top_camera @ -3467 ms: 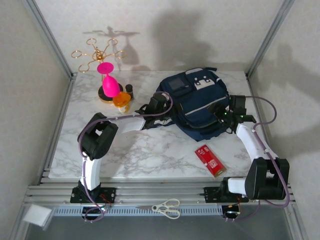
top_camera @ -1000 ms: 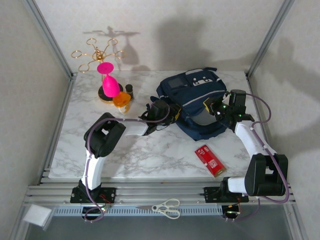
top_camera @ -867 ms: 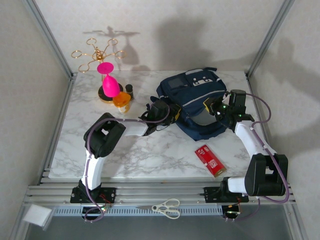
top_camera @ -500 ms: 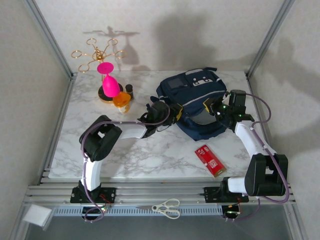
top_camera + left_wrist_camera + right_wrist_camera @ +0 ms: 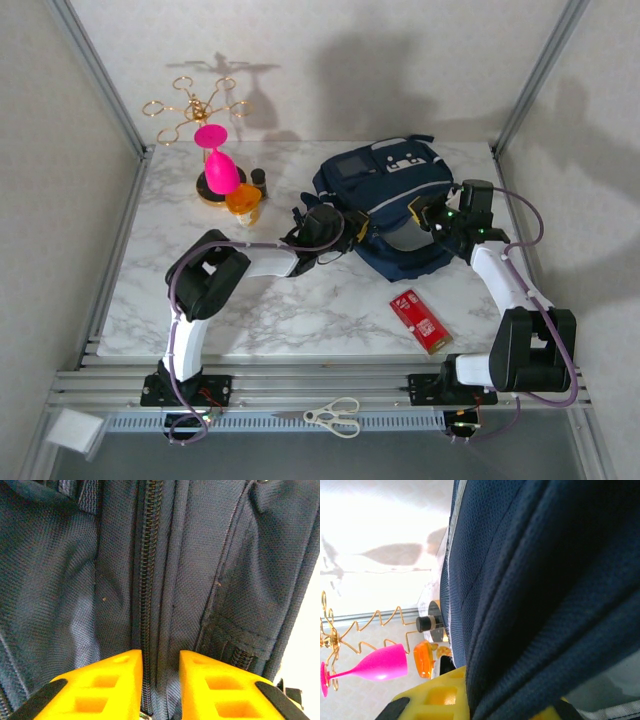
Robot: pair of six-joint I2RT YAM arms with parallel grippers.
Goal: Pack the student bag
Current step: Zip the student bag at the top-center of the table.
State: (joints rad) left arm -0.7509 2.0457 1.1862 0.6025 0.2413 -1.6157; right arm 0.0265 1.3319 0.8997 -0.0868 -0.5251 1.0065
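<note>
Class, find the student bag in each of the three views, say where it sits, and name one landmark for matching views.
Top external: the student bag lies right of centre, in the upper half.
Left wrist: its navy fabric and zip rise above the left gripper.
Right wrist: it covers the right half.
Landmark: the pink glass, upper left in top external, lower left in right wrist.

You have one student bag, one pink goblet, one gold wire rack, one orange bottle, one dark bottle, one red packet and one pair of scissors.

Navy student bag, pink glass, red box, white-marbled table.
</note>
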